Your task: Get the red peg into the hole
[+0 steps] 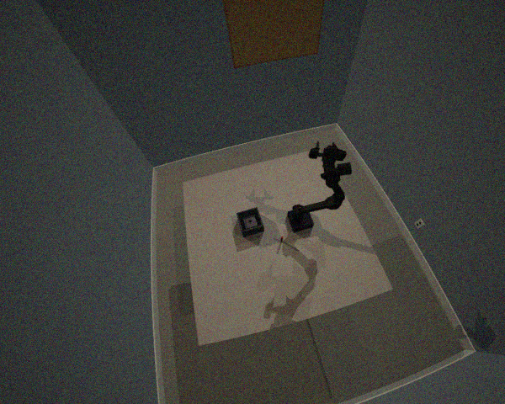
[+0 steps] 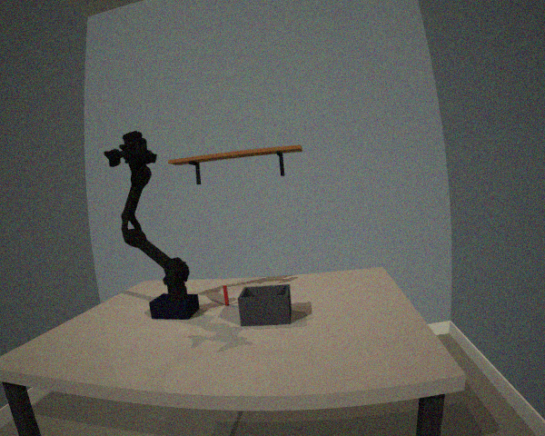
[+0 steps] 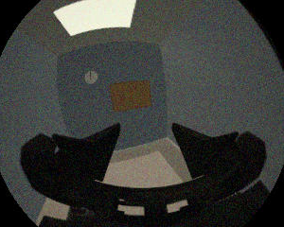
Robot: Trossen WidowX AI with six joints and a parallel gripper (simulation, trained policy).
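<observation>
The red peg (image 1: 282,239) (image 2: 225,295) stands upright on the table, between the arm's base and the box. The dark grey open box (image 1: 251,232) (image 2: 265,307) stands on the table. In the top view the lighter plate (image 1: 253,225) shows at its bottom, with a small dark hole near the middle; in the exterior view the box wall hides the plate. My gripper (image 3: 146,126) is open, with nothing between its wide-set fingers in the wrist view. It is raised high above the table, well away from the peg and box.
The arm's base (image 1: 300,220) (image 2: 173,307) stands on the table (image 1: 226,304) (image 2: 357,347), beside the peg. An orange-brown shelf (image 1: 274,32) (image 2: 235,153) (image 3: 131,96) is on the wall, above table height. Arm shadows fall across the tabletop.
</observation>
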